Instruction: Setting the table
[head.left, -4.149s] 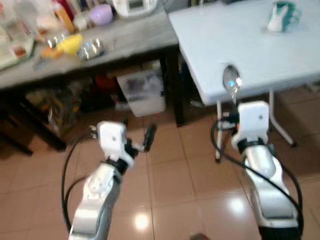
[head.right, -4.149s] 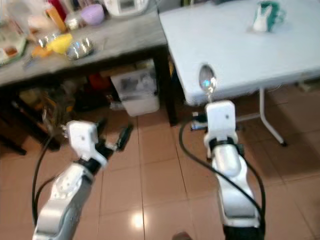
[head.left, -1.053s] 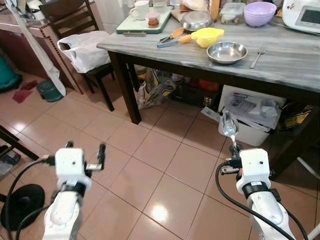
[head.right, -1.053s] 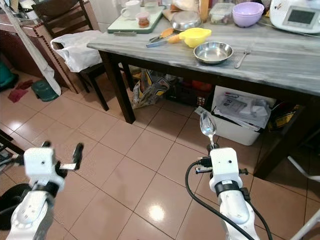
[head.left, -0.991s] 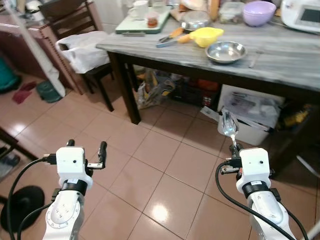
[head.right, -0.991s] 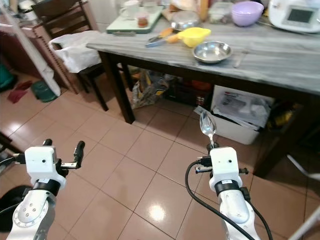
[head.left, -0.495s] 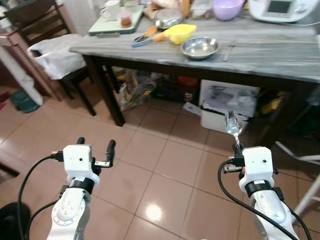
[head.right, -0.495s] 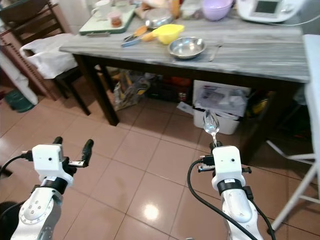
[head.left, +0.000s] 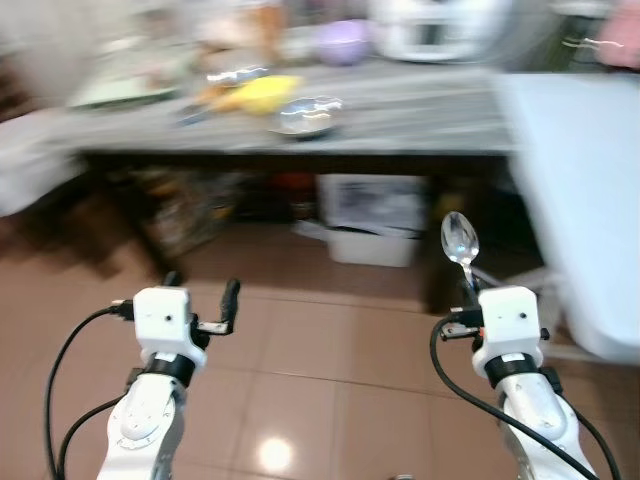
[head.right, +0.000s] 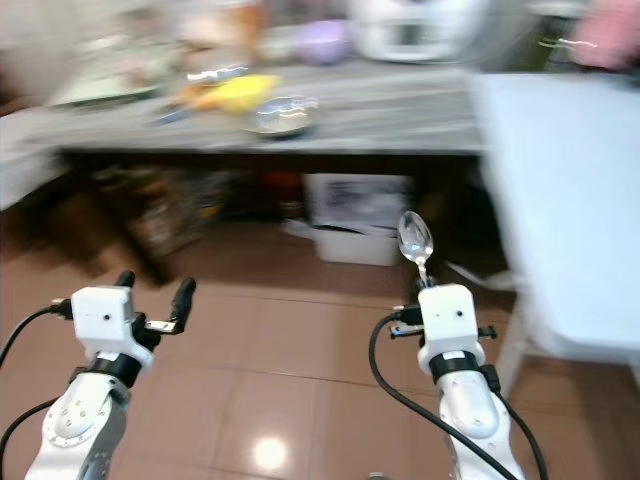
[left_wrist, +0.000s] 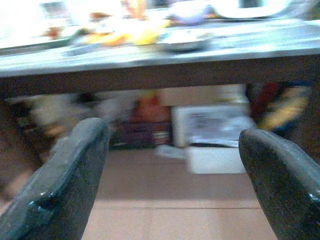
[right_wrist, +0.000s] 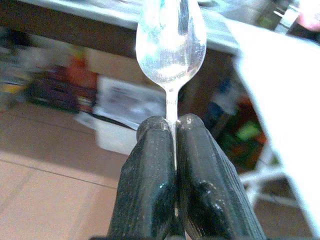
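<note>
A shiny metal spoon (head.left: 460, 240) stands bowl-up in my right gripper (head.left: 468, 290), which is shut on its handle; the right wrist view has the spoon (right_wrist: 171, 45) rising from between the two black fingers (right_wrist: 150, 175). My left gripper (head.left: 200, 292) is held out over the tiled floor, open with nothing between its fingers (left_wrist: 70, 175). A pale blue table (head.left: 580, 170) stands to the right, its near corner beside the spoon. The head views are blurred.
A long grey table (head.left: 400, 110) runs across the back with a metal bowl (head.left: 306, 117), a yellow dish (head.left: 262, 94), a purple bowl (head.left: 343, 42) and a white appliance (head.left: 440, 25). Under it sit a white bin (head.left: 372, 218) and bags. Brown tiled floor lies ahead.
The whole picture has swung as the camera turned right: the grey table slid left and the pale blue table came into view. Both grippers have moved and turned, the spoon still held.
</note>
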